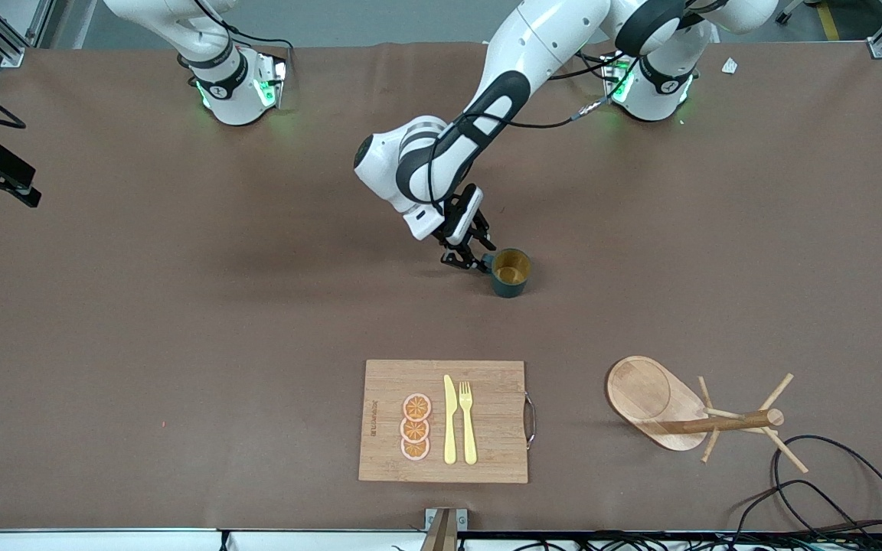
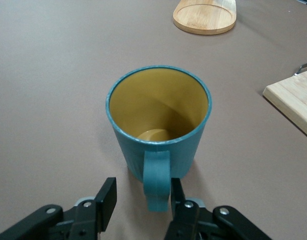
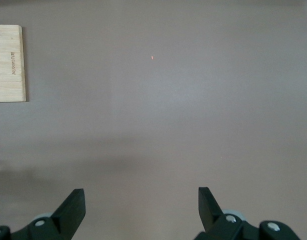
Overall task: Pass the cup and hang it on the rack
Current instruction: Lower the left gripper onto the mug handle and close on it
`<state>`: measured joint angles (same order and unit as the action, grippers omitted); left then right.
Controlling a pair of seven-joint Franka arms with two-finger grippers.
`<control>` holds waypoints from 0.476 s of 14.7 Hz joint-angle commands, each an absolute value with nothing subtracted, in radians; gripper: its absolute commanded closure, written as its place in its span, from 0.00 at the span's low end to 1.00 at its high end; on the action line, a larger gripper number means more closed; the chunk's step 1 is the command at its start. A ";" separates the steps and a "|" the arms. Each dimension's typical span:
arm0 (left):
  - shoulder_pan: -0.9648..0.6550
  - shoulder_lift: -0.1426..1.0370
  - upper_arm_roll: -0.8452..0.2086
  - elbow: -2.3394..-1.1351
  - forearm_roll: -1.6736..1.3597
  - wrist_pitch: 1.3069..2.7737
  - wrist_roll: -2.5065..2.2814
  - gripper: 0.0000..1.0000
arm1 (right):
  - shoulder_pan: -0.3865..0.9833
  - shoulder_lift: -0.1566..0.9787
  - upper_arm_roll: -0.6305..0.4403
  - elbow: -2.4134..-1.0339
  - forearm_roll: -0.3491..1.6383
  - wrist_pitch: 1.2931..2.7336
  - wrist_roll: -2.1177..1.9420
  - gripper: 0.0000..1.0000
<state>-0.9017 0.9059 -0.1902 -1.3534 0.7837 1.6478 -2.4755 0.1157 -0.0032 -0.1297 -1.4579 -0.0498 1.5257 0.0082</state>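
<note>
The cup [image 1: 511, 272], dark teal with a yellowish inside, stands upright on the brown table near its middle. Its handle [image 2: 157, 181] points toward my left gripper [image 1: 478, 257]. In the left wrist view the cup [image 2: 158, 120] fills the centre, and my left gripper [image 2: 142, 192] straddles the handle. One finger [image 2: 176, 192] lies against the handle; the other [image 2: 107, 192] stands apart from it. The wooden rack [image 1: 651, 398] stands nearer the front camera, toward the left arm's end. My right gripper [image 3: 141, 200] is open over bare table and holds nothing; the front view shows it at the far left edge.
A bamboo cutting board [image 1: 487, 459] lies near the front edge with orange slices [image 1: 416, 427], a yellow knife [image 1: 449, 419] and a fork [image 1: 468, 421]. Black cables [image 1: 831, 490] loop beside the rack. The rack's base [image 2: 206, 15] and the board's corner [image 2: 293, 100] show past the cup.
</note>
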 commanded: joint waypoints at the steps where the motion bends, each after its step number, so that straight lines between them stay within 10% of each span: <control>1: -0.913 0.919 -0.183 -1.339 0.804 1.634 -2.482 0.53 | 0.115 -0.015 -0.126 -1.465 -0.060 1.523 0.009 0.00; 7: -0.904 0.920 -0.179 -1.338 0.804 1.658 -2.456 0.82 | 0.115 -0.015 -0.126 -1.470 -0.058 1.523 0.009 0.00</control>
<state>-0.9004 0.9176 -0.1847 -1.3531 0.7838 1.6549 -2.4740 0.1157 -0.0031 -0.1297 -1.4581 -0.0498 1.5256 0.0082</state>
